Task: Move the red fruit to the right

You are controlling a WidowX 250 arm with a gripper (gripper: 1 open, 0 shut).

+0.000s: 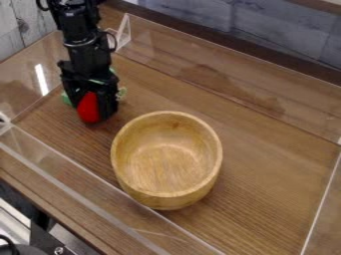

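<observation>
Right, the red fruit point(91, 108) is held just beyond the wooden bowl point(167, 159), toward its left. My gripper point(91, 96) is over it with jaws closed on the fruit.

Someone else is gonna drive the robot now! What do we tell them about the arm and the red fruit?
End effector: closed on the fruit.
Fruit: left of the bowl's upper edge, partly hidden by the arm.
Bowl: upright, nothing in it.
Done: the arm has gripped the fruit.
Left: move it right, let go. The bowl may be in the way, so perhaps lift over or go around.
</observation>
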